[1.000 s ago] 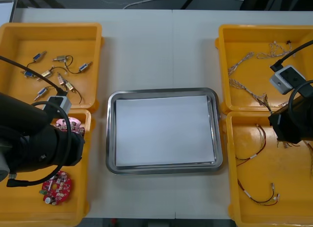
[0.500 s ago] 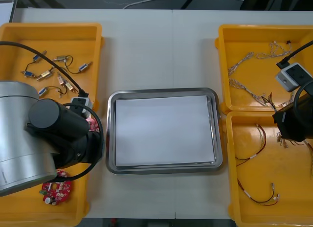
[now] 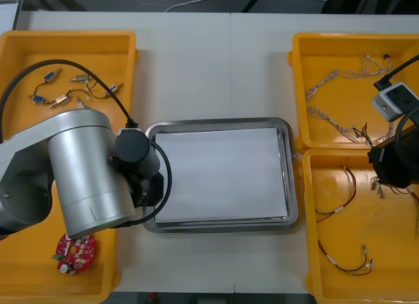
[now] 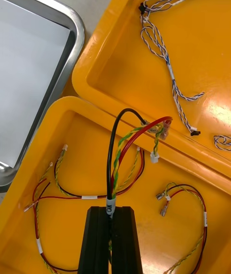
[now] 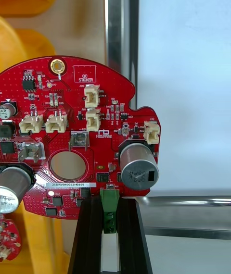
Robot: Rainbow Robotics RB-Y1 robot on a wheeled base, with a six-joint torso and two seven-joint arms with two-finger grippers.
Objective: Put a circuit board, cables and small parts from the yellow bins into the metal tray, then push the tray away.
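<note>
Left gripper: fingers closed to a narrow gap, pinching the green connector on the edge of 1 round red circuit board. The board is in the air, straddling the left rim of the metal tray, part over the tray's white inside and part over the near left bin's wall. Right gripper: fingers nearly together, clamped on 1 red and yellow cable with a black strand in it. The cable stands up from the fingers above the near right bin, with its plug ends over the wall between the two right bins. Counts: 4 yellow bins, 2 per side. 1 tray between them. 2 boards total, the held one plus a second board lying in the near left bin. About 6 small metal parts in the far left bin, where the left arm covers part of it. 3 loose red and yellow cables on the near right bin's floor. Roughly 3 blue and white cables in the far right bin; they tangle, so can't tell exactly.
</note>
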